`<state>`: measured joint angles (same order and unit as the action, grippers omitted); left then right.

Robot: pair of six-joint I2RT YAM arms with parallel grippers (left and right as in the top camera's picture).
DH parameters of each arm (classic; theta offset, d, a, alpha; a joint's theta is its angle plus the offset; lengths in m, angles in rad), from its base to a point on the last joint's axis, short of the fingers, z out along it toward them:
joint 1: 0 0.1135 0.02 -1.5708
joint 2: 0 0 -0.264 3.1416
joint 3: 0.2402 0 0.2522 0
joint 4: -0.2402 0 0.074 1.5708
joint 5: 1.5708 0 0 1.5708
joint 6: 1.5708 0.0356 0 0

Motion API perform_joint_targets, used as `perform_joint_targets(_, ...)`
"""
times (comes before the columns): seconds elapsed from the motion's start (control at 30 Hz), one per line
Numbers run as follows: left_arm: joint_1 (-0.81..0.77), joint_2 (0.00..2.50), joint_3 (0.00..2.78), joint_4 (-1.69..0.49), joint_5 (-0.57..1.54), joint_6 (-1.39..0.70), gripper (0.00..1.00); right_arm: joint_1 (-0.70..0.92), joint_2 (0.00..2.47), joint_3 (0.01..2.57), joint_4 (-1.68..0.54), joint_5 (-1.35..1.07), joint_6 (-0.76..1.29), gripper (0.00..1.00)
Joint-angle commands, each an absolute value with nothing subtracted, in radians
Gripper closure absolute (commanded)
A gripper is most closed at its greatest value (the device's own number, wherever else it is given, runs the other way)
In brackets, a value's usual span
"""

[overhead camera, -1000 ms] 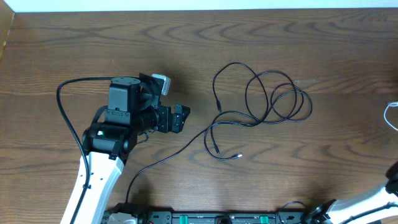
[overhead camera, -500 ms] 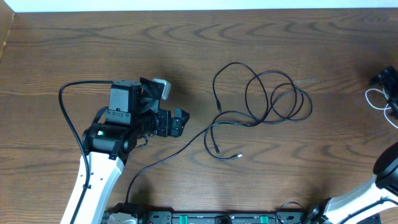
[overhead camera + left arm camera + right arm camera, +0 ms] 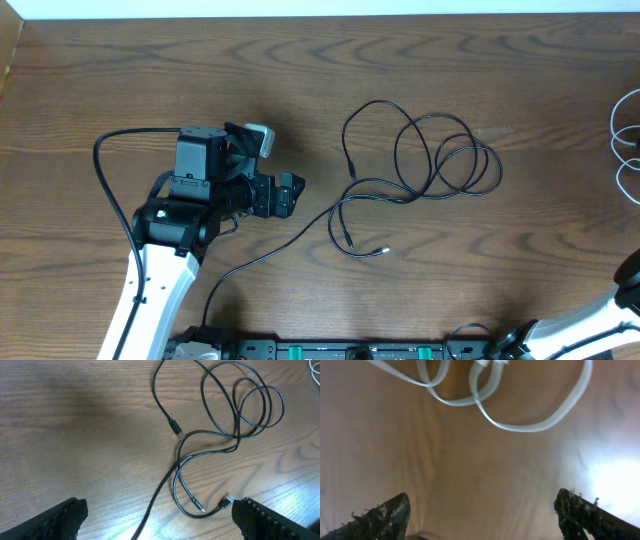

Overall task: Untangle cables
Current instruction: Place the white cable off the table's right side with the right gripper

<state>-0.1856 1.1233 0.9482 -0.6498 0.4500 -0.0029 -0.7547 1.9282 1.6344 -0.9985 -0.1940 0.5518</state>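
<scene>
The black cable (image 3: 430,160) lies in loose overlapping loops at the table's middle, with its plug ends (image 3: 365,248) toward the front. The left wrist view shows the loops (image 3: 250,402) and the plug ends (image 3: 215,506). My left gripper (image 3: 291,192) is open and empty, left of the black cable and pointing at it; its fingers frame the left wrist view (image 3: 160,522). The white cable (image 3: 626,140) lies in loops at the right edge. It shows blurred in the right wrist view (image 3: 485,397), beyond my open, empty right gripper (image 3: 482,520).
A thin black strand (image 3: 255,262) runs from the tangle toward the table's front edge. A black strip with sockets (image 3: 340,350) lies along the front edge. The right arm's white link (image 3: 590,325) shows at the bottom right corner.
The right gripper showed over the white cable at the right edge half a second ago and is now out of the overhead view. The white cable's loops shifted. The left gripper held still.
</scene>
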Motion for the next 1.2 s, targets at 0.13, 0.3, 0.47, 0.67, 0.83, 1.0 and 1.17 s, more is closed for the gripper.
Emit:
perform_joint_targets(0.13,-0.187,1.124,0.951,-0.625,0.46,0.006,0.02,-0.667,1.933,1.639,-0.924,-0.247,0.35,0.14)
perform_joint_targets(0.3,-0.187,1.124,0.951,-0.616,0.46,0.006,0.02,-0.575,1.951,1.634,-0.878,-0.175,0.296,0.73)
perform_joint_targets(0.47,-0.187,1.124,0.951,-0.616,0.46,0.006,0.02,-0.5,2.019,1.634,-0.801,0.015,0.237,0.99)
perform_joint_targets(0.67,-0.187,1.124,0.951,-0.616,0.459,0.005,0.02,-0.49,2.097,1.634,-0.705,0.182,0.201,0.99)
perform_joint_targets(0.83,-0.188,1.124,0.951,-0.616,0.46,0.004,0.02,-0.496,2.152,1.634,-0.638,0.181,0.201,0.99)
perform_joint_targets(1.0,-0.194,1.124,0.951,-0.624,0.499,0.022,0.02,-0.498,2.204,1.634,-0.585,0.176,0.2,0.99)
perform_joint_targets(1.17,-0.246,1.124,0.951,-0.648,0.486,0.048,0.02,-0.493,2.233,1.634,-0.541,0.167,0.207,0.99)
